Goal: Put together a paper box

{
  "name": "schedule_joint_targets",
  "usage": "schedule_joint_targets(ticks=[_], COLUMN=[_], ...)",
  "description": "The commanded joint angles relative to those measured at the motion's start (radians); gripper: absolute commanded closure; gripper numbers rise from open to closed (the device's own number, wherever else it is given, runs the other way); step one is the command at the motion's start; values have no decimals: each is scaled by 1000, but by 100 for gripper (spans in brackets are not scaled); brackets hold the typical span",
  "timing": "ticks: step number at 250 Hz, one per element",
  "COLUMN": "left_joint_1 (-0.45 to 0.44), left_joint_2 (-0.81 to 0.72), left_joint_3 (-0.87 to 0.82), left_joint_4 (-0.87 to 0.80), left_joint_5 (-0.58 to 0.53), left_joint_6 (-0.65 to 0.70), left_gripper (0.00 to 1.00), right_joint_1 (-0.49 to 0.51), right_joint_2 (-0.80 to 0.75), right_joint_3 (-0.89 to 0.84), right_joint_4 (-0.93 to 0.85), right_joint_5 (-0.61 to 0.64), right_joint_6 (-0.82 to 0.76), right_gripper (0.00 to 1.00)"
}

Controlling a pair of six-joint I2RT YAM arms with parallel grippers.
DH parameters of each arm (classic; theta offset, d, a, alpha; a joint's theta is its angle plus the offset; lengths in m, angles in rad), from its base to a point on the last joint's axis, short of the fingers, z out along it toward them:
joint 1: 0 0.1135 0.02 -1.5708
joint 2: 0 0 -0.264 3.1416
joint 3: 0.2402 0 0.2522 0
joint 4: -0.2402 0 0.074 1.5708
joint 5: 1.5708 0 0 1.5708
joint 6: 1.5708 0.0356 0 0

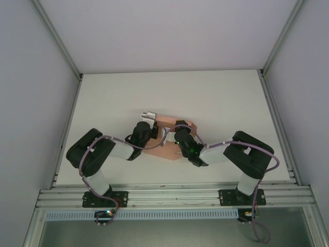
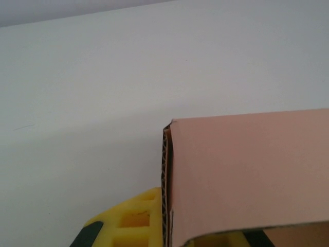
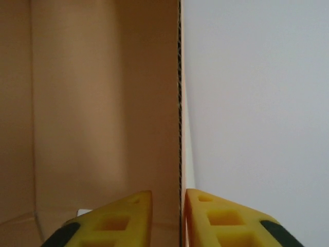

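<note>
Salmon-pink paper box (image 1: 167,122) being squared up.
Wall being clamped by left hand; right hand opening astride a wall; flap-tucking likely being called for next.

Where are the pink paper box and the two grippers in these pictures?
paper box (image 1: 165,121): top view, its far pink panel.
left gripper (image 2: 172,234): left wrist view, between its yellow fingers, at the box's edge.
right gripper (image 3: 168,198): right wrist view, between its yellow fingers, astride the box's wall.

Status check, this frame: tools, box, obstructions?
Left tool pinching paper box wall. Right tool astride a wall edge, opening. Walls raised, assembly unfinished. No obstruction seen.
</note>
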Motion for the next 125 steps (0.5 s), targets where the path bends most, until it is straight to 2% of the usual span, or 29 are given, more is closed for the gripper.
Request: schedule_joint_targets(ticks=[1, 19, 32, 47, 88, 125], left_joint_1=[15, 15, 15, 16, 18, 21], left_joint_2=[-23, -48, -67, -87, -137, -186], left_joint_3=[4, 3, 6, 5, -26, -26], left_joint_4=[4, -37, -73, -100, -89, -145], left_joint_5=[-70, -109, -135, -138, -120, -76], left_joint_6=[-5, -33, -49, -57, -94, -122], left_gripper=[100, 100, 100, 100, 100, 100], right_joint_1=[-9, -10, -11, -18, -128, -278], right_joint_2=[-85, -176, -259, -374, -626, -681], right_joint_3=[4, 9, 9, -7, -35, 4], right_joint_4=[-164, -290, -379, -453, -550, -616], right_joint_5=[4, -43, -97, -185, -410, -537], right_joint_6=[119, 217, 301, 396, 634, 812], right_gripper=[57, 34, 24, 0, 0, 0])
